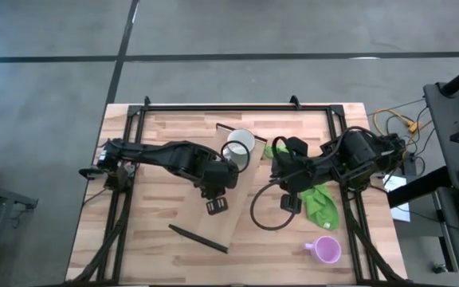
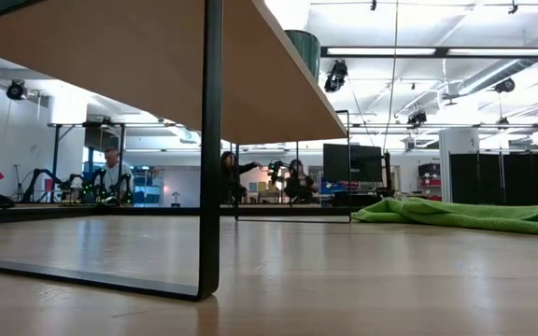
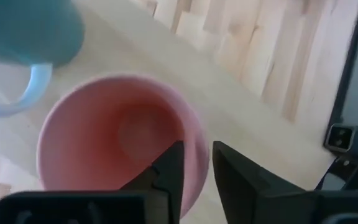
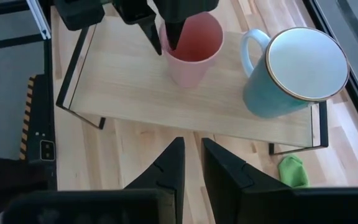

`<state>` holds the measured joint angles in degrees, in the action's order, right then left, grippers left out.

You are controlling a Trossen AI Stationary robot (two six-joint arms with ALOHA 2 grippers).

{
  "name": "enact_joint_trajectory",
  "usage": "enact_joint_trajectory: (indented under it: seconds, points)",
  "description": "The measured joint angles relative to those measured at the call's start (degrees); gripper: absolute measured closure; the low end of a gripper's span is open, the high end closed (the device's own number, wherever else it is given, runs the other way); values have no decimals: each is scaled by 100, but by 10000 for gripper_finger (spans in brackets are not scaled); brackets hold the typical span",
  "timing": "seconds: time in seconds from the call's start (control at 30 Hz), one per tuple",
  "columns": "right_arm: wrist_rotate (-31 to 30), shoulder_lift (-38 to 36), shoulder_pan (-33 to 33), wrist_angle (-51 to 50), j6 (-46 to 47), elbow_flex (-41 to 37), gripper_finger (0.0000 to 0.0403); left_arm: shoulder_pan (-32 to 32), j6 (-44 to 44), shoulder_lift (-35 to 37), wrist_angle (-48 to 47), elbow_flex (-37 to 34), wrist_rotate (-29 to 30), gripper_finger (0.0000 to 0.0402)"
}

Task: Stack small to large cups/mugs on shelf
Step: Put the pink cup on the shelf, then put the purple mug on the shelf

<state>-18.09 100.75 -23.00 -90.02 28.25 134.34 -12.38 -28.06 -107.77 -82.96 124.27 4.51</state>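
Note:
The salmon-pink handleless cup point(image 4: 191, 46) is upright on the light-wood shelf point(image 4: 142, 93), with my left gripper point(image 3: 194, 168) on its rim; from above the arm hides it. The teal handled mug point(image 4: 294, 71) stands on the same shelf beside it, toward the far end point(image 1: 239, 147). The lilac-pink mug point(image 1: 325, 249) sits on the tabletop near the near right corner. My right gripper point(image 4: 193, 158) hovers right of the shelf, pointing at it, touching nothing, with a narrow gap between its fingers. My left gripper is opening around the salmon cup's rim wall point(image 3: 196, 149), one finger point(image 3: 169, 171) inside the cup and the other outside. The fingers come from above, pointing down point(image 4: 166, 31). The cup is upright with its base at the shelf top; whether it is lifted off I cannot tell.
A green cloth point(image 1: 321, 203) lies on the table right of the shelf, under my right arm. A black frame point(image 1: 213, 106) borders the table. In the low view the shelf's black leg point(image 2: 211, 149) stands close by.

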Motion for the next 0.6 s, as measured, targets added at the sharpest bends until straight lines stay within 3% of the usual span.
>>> enact_joint_trajectory:
  seconds: [0.33, 0.6]
  points:
    - [265, -145, -115, 0, 63, 0, 355, 2, -10, 33, 748, 326, -39, 324]
    - [802, -217, -668, 3, 940, -3, 355, 4, -6, 113, 747, 1036, -33, 324]
